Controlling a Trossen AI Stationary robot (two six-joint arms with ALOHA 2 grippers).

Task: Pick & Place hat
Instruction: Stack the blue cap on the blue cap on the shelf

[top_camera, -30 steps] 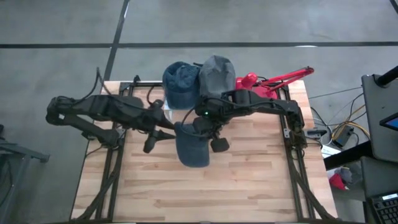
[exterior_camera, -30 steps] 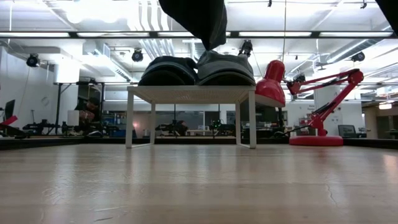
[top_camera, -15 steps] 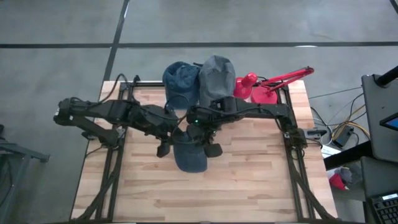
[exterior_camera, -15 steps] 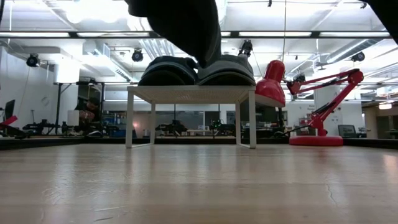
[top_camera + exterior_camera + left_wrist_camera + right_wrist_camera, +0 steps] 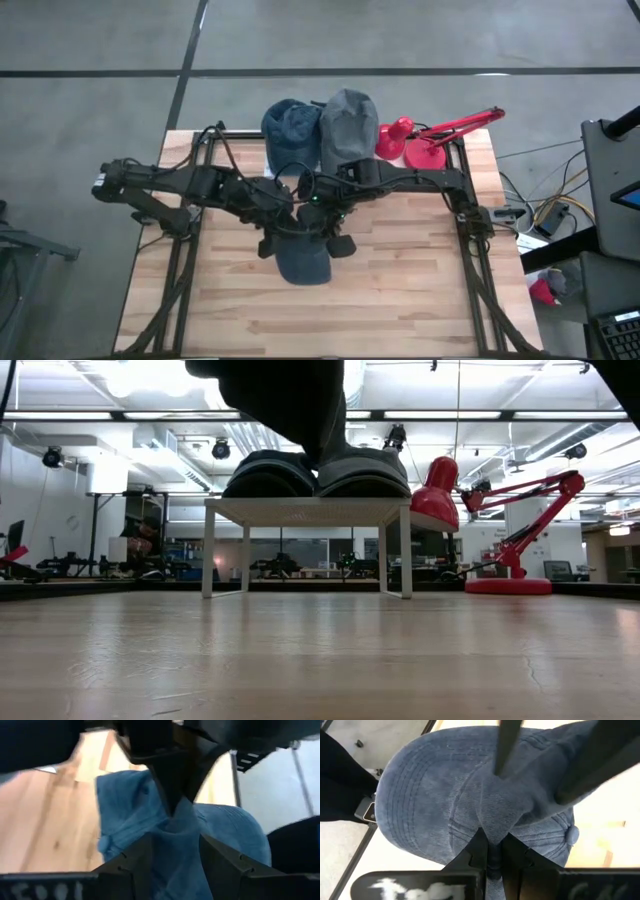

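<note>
A blue denim cap (image 5: 303,262) hangs above the middle of the wooden desk (image 5: 400,290), held up off the boards between the two arms, and in the low view its dark underside (image 5: 290,405) fills the upper edge of the picture, clear of the desk top. The right gripper (image 5: 491,851) has its jaws pressed together on a pinched fold of the cap's cloth, close by the top button (image 5: 572,835). The left gripper (image 5: 174,851) reaches in from the other side, its jaws standing partly apart with a gathered ridge of the same blue cloth rising between them; whether they press the cloth cannot be told. Seen from above, both grippers meet over the cap, the left arm (image 5: 170,185) stretching in from the desk's left edge and the right arm (image 5: 420,180) from the far right. Farther back, a small white table (image 5: 305,510) carries two more caps side by side, a blue one (image 5: 288,130) and a grey one (image 5: 347,120). Beside them, at the desk's far right corner, stands a red desk lamp (image 5: 430,135).
</note>
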